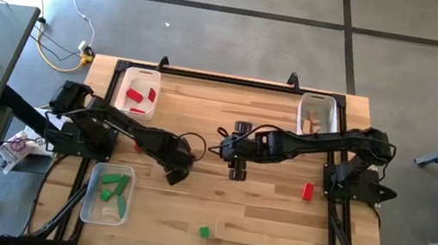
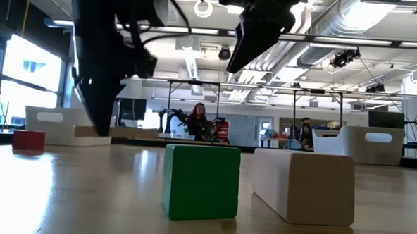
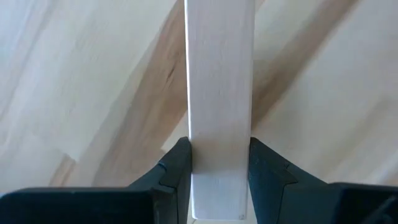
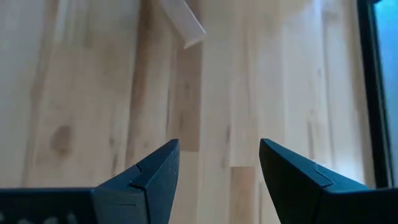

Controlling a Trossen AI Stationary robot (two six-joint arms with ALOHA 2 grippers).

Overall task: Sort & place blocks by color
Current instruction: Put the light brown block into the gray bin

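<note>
Three trays sit on the table (image 1: 188, 213): one (image 1: 138, 94) at the far left, one (image 1: 318, 114) at the far right, one (image 1: 106, 193) at the near left. Two blocks (image 1: 204, 232) (image 1: 220, 228) lie side by side near the front edge, another (image 1: 307, 190) toward the right

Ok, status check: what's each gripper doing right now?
Left gripper shut on plain wood block, mid-table. Right gripper open, empty, above table centre. Nothing in the way.
</note>
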